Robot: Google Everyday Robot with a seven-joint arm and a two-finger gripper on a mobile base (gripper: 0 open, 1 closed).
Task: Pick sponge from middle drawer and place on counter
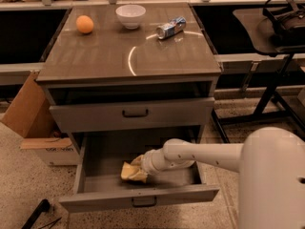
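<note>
The pale-yellow sponge [128, 172] lies crumpled in the open middle drawer [138, 197], near its front, left of centre. My gripper [141, 166] reaches into the drawer from the right at the end of my white arm [205, 155]. It is right against the sponge's right end. The fingers of the gripper show around the sponge. The counter [109, 56] with its thin pale arc is above, on top of the cabinet.
A closed grey drawer front [133, 113] with a dark handle sits above the open drawer. On the counter are an orange [85, 24], a white bowl [130, 15] and a crushed can [170, 28]. A cardboard box [28, 113] stands left, a dark side table [271, 27] right.
</note>
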